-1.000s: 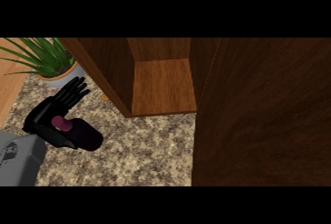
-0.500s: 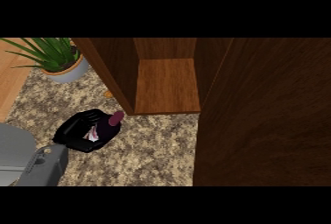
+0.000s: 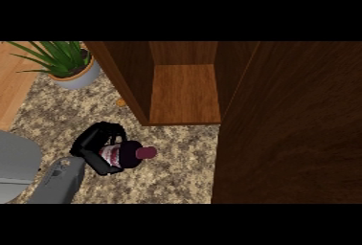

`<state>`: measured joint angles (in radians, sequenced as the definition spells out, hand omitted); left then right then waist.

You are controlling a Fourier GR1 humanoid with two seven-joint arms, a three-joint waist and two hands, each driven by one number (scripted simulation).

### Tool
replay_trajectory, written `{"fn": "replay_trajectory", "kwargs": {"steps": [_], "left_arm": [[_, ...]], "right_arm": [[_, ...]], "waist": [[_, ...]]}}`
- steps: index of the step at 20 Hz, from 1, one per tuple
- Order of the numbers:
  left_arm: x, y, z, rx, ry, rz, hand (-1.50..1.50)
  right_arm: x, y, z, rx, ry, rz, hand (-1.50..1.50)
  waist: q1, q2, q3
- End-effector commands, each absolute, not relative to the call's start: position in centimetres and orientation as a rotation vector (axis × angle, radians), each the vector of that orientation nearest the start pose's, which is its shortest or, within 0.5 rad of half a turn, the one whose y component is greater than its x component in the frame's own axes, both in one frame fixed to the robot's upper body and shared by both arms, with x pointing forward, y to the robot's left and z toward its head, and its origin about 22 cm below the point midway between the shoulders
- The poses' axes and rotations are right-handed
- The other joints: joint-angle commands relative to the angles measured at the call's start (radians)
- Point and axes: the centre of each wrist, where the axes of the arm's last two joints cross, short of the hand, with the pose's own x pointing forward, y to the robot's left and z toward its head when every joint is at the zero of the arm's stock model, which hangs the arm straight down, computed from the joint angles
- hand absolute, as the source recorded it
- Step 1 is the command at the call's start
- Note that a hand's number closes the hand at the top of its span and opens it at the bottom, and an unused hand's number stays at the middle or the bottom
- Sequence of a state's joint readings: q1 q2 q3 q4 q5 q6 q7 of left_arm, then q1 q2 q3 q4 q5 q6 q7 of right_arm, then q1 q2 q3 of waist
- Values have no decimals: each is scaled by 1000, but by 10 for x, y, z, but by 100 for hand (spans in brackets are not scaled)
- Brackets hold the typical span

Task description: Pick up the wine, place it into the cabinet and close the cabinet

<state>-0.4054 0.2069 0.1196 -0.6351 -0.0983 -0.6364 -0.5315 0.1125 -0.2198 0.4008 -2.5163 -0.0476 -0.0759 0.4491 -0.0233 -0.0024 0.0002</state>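
Left hand (image 3: 93, 146) is curled round the dark, maroon-capped wine bottle (image 3: 134, 154), just short and left of the open brown wooden cabinet (image 3: 127, 76). The cap end points toward the cabinet, so I reckon its shelf (image 3: 185, 95) lies ahead-right of the hand.

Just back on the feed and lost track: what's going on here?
The left hand is curled round the wine over the counter, just left of and in front of the cabinet. The wine is not yet inside, and the cabinet's door stands open at the right. The right hand is out of view. A plant sits at the back left.
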Motion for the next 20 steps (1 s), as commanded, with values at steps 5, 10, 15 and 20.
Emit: {"fn": "replay_trajectory", "kwargs": {"steps": [5,10,15,20], "left_arm": [[252,295,-129,-261,-1698,195,150],[236,275,-121,-258,-1791,328,150],[226,254,-93,-313,-1803,276,150],[240,210,-41,-331,-1820,244,150]], "right_arm": [[105,-198,199,296,-1951,278,-150],[92,-204,204,294,-1935,276,-150],[88,-206,208,328,-1939,295,-150],[95,-204,205,341,-1923,289,-150]], "waist": [[41,-13,-1],[35,-13,2],[31,-12,2],[23,-7,1]]}}
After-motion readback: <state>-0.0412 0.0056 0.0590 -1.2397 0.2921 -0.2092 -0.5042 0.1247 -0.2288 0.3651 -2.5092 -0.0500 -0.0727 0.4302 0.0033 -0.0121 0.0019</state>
